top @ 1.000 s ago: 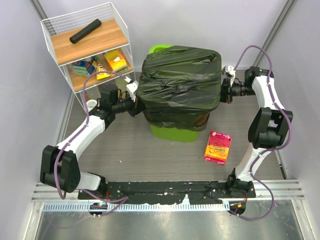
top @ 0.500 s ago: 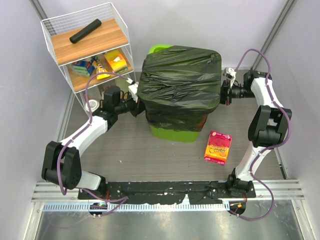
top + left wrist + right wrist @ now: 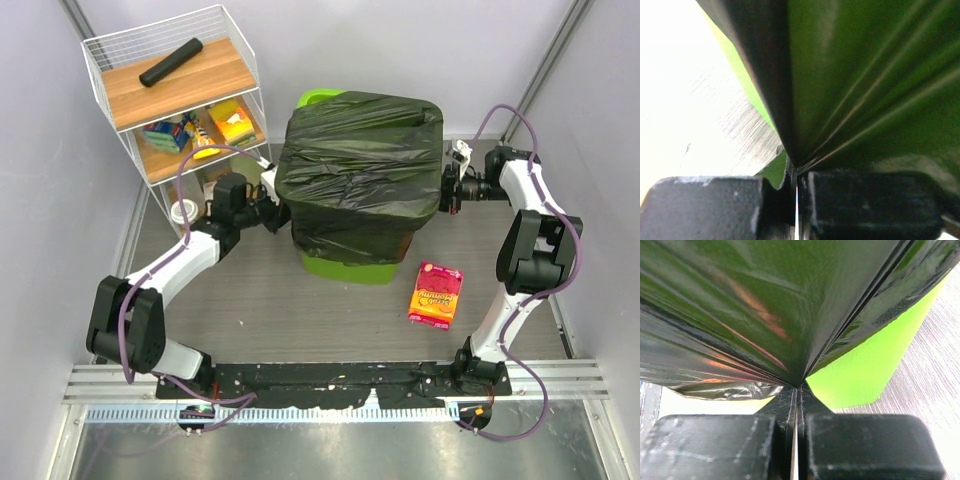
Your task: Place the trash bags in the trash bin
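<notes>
1. Dealing with the trash bag (image 3: 360,165) here: draped over the top of the trash bin (image 3: 350,266), covering the mouth and hanging down the sides, not pushed inside yet.
2. Looks thin, glossy and crinkly, so probably near weightless, floppy, slippery, and easy to tear if yanked hard over the rim.
3. Best grabbed low on the hanging skirt, on opposite sides, pinching a bunched fold rather than a single layer.
4. Already pinched that way: left gripper (image 3: 272,207) clamped tight on a pleat at the bin's left side, right gripper (image 3: 447,190) clenched on another pleat at the right. Both wrist close-ups showing film fanning out from closed fingers.
5. Versus a second ago: left gripper lower and tucked closer to the bin, left elbow swung in, right gripper dropped a touch too. Top of the bag stretched flatter. No change to the snack packet (image 3: 436,293) or the wire shelf (image 3: 105,60).
</notes>
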Tool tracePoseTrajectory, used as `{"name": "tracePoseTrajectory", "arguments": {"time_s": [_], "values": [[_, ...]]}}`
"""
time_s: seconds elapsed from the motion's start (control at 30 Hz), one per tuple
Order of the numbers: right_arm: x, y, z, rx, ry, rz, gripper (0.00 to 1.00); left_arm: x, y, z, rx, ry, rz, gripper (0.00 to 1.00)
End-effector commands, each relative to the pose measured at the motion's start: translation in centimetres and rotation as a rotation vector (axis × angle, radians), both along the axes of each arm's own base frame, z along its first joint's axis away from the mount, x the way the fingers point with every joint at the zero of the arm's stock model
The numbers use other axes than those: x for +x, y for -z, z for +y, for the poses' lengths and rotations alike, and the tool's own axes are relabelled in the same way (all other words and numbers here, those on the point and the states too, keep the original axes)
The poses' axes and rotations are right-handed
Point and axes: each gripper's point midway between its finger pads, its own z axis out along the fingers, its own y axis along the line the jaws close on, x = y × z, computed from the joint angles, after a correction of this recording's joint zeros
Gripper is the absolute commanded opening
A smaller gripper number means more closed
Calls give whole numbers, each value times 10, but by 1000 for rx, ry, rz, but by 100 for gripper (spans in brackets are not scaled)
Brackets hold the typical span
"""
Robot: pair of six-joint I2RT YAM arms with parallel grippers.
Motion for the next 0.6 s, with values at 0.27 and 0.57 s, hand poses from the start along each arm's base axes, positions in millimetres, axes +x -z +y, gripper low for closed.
{"name": "tracePoseTrajectory", "arguments": {"time_s": [0.27,0.57], "values": [[-16,66,-14,-209,67,135,2,-71,125,22,372,-13,453,0],[-1,78,-20,-254,144,156,2,-81,154,27,488,-15,550,0]]}}
